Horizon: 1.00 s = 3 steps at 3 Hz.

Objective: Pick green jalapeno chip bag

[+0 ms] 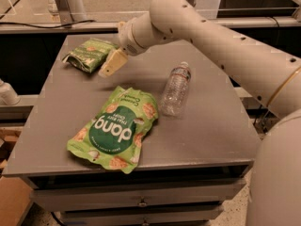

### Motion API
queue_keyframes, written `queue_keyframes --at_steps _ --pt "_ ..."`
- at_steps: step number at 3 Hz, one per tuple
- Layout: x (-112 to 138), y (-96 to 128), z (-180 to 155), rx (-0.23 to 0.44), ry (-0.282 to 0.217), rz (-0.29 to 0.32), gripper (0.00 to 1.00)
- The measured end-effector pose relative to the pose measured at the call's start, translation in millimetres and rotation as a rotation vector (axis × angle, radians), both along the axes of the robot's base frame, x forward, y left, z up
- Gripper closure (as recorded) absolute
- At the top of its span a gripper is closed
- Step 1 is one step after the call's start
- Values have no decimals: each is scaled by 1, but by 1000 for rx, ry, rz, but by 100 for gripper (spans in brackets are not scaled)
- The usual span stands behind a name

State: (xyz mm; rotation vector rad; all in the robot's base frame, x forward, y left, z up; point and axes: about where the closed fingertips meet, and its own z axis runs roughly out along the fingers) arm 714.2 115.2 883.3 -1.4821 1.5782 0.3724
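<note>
The green jalapeno chip bag point(88, 54) is a small crinkled dark-green bag lying at the far left of the grey table point(221, 126). My gripper point(111, 64) hangs at the end of the white arm, just right of the bag's near right edge and slightly above the tabletop. Its pale fingers point down and to the left. Nothing is seen held in it.
A larger bright-green "dang" bag point(115, 127) lies at the table's front middle. A clear plastic water bottle point(176, 89) lies on its side to the right of it. A drawer front point(141, 197) runs below the table's front edge.
</note>
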Motion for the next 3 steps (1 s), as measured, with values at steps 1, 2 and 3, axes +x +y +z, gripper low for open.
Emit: queue_keyframes --at_steps 1,2,3 --pt "4 23 -9 13 36 3 0" --pt "5 38 -23 14 73 -1 0" --pt "8 54 -31 11 100 2 0"
